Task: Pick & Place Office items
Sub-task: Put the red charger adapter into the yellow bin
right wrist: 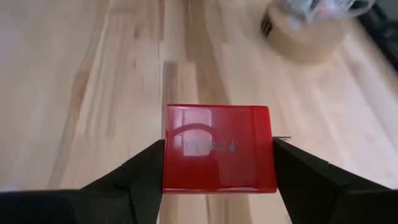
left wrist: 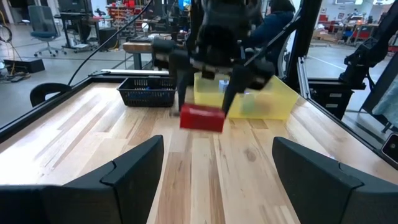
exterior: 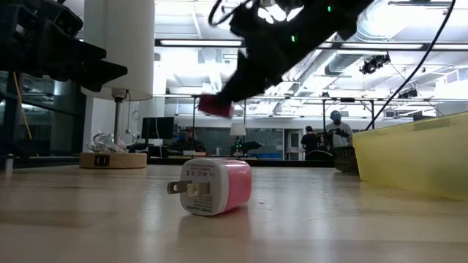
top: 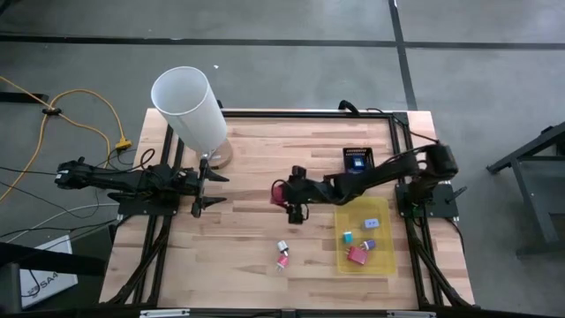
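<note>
My right gripper (top: 284, 196) hangs over the middle of the table, shut on a flat red block (right wrist: 217, 148). The low view shows that block (exterior: 214, 106) up in the air. Two small office items, a pink and white plug (exterior: 212, 186) and a pale piece (top: 282, 246), lie on the table nearer the front. Several more lie in the yellow tray (top: 385, 231) at the right. My left gripper (top: 205, 185) waits open at the table's left, pointing level. My right gripper pinches the red block by two opposite sides (right wrist: 169, 155) between its two fingers (right wrist: 140, 171). The fingers come slanting down from the table's right side. The block is lifted clear of the table, its broad red face toward the wrist camera.
A tall white cylinder (top: 190, 110) on a round wooden base (top: 219, 157) stands at the far left. A black basket (top: 357, 160) sits at the far right, behind the tray. Bare wood lies between the two grippers.
</note>
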